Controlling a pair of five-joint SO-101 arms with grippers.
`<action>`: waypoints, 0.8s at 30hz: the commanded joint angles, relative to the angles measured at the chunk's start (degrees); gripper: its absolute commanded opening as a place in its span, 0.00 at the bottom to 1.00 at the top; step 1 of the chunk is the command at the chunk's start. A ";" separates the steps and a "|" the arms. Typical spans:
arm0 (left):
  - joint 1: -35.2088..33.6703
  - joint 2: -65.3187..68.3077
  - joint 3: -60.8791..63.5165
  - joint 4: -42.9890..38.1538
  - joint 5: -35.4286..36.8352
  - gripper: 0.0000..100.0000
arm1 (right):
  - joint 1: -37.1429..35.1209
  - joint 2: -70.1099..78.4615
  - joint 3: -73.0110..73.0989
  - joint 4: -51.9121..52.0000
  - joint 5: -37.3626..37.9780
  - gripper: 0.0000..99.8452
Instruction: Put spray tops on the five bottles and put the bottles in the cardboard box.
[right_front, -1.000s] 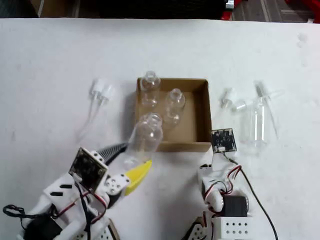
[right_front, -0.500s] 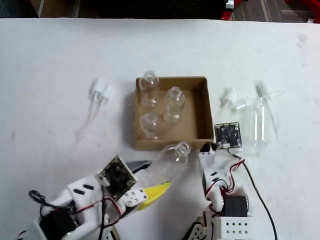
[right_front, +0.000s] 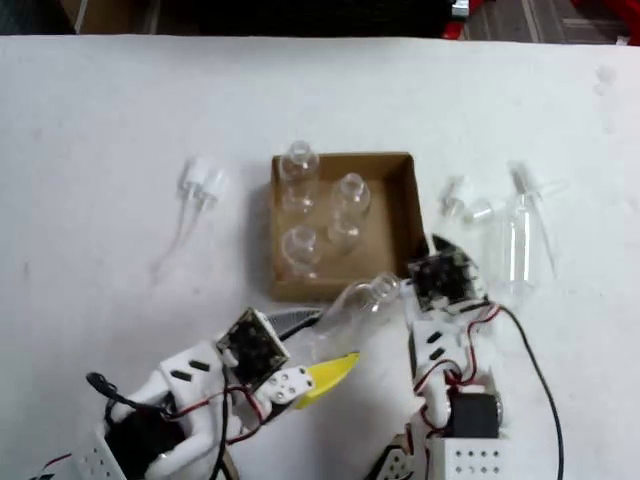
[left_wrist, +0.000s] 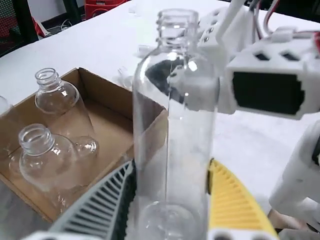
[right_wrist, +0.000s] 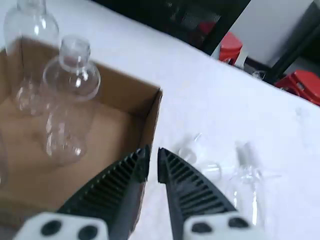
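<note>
Just in front of the box (right_front: 410, 200), clamping the left gripper (right_front: 328, 340) on a bare-necked bottle (left_wrist: 172, 125), leaning it toward the right gripper (right_wrist: 154, 157), all but closed and holding nothing. Risking a bump against that gripper or the box rim, twisting the bottle loose.

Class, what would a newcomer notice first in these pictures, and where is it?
A clear, topless bottle sits tilted in the left gripper, just outside the near wall of the cardboard box. Three more open bottles stand inside the box.
</note>
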 joint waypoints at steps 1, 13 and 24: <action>0.84 -0.57 -0.26 -4.04 -0.18 0.02 | -0.40 -0.04 -17.14 7.60 -7.12 0.01; -0.31 -0.75 14.42 -30.07 -0.26 0.02 | -12.97 0.22 -48.00 20.53 -12.13 0.01; -1.98 -0.75 14.59 -34.29 -0.18 0.02 | -28.18 0.31 -51.34 35.12 -13.01 0.20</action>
